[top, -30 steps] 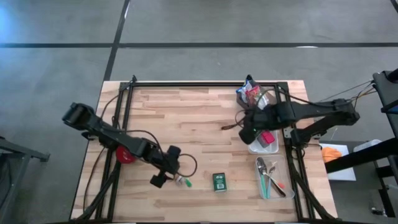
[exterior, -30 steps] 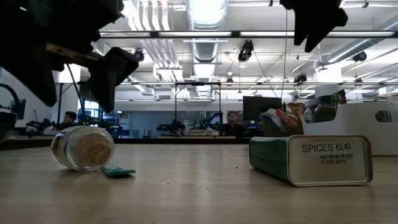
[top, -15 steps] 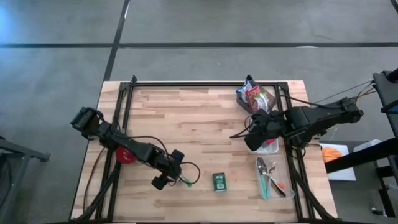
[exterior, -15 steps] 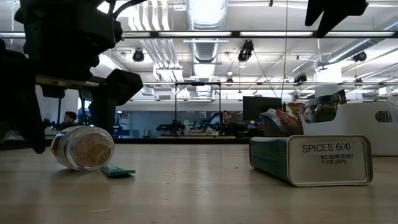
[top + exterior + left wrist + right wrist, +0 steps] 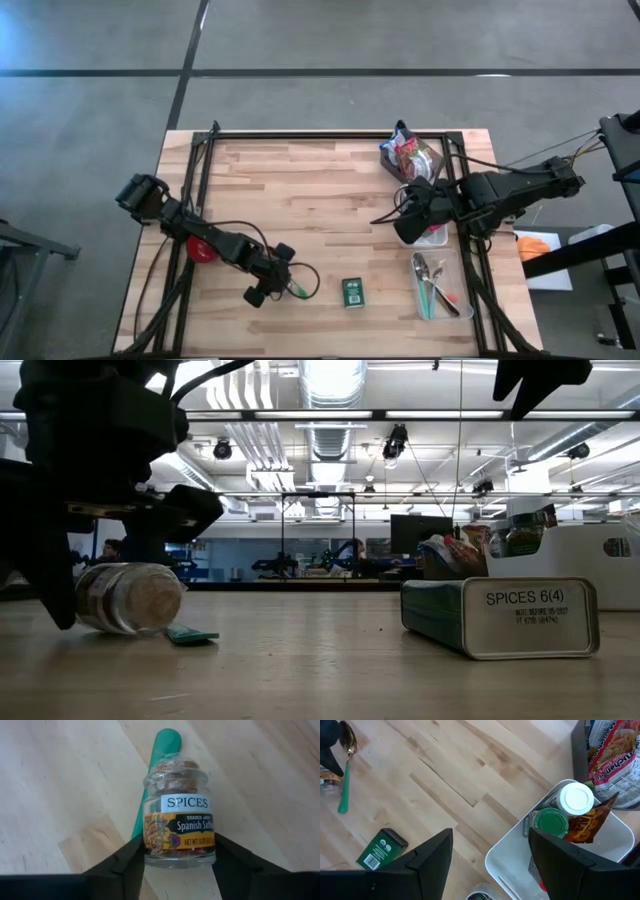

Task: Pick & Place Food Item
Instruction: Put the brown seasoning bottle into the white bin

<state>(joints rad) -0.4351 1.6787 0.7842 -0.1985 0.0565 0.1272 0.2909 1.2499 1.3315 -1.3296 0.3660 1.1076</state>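
Note:
A small glass spice jar [image 5: 179, 827] with a "Spanish Saffron" label lies on its side near the table's front left. It rests on the wood and against the green handle of a spoon [image 5: 156, 767]. My left gripper [image 5: 180, 859] is low over it, its fingers closed in on the jar's bottom end; in the high view the left gripper [image 5: 272, 285] is just left of the jar [image 5: 291, 290]. My right gripper [image 5: 490, 865] hangs open, high above the white bin [image 5: 507, 855] at the right. A green spice tin [image 5: 352, 291] lies near the front edge. My left gripper has the jar's glass body near its base [image 5: 150, 856] between its two fingers, one on each side. The fingers slant down from the table's left and lie along the jar. The jar stays on its side on the table, its corked top pointing away from the gripper.
The white bin [image 5: 432, 236] holds a white-lidded jar [image 5: 577, 798], a green-lidded one [image 5: 550, 821] and packets. Snack bags [image 5: 406, 155] stand at the back right. A clear tray [image 5: 437, 286] with spoons sits front right. Bare wood lies across the table's middle.
My left gripper has come down over the jar and its fingers have narrowed onto the jar's base; the jar has shifted slightly on the table. My right gripper swung a little toward the near edge above the bin, then kept still, open as before.

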